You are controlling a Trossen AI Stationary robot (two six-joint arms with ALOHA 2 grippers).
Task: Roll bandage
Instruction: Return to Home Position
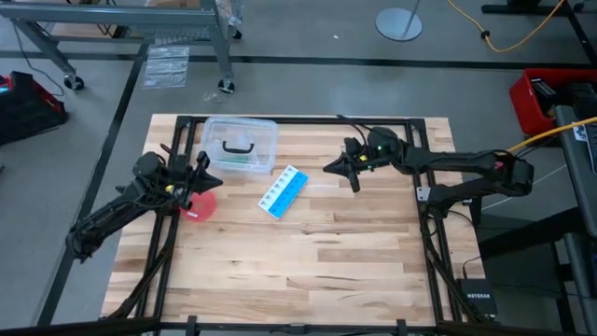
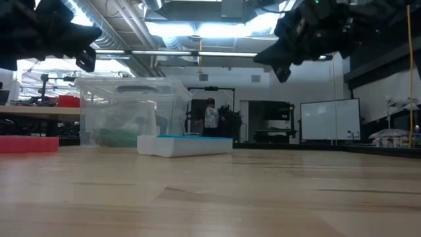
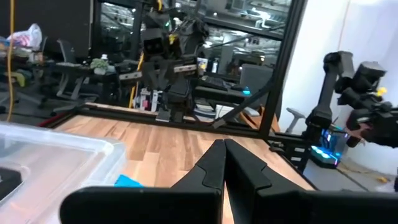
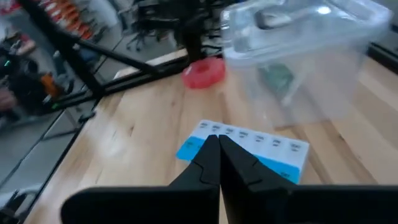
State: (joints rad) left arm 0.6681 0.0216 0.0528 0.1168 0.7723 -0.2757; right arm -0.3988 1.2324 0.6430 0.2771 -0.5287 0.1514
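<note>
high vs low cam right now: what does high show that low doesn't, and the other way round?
High only: both arms end to end, and the table's full outline. Low only: a green bundle low inside the container, and a person in the room behind. Both: the lidded container, pill box, red disc, left gripper and right gripper.
</note>
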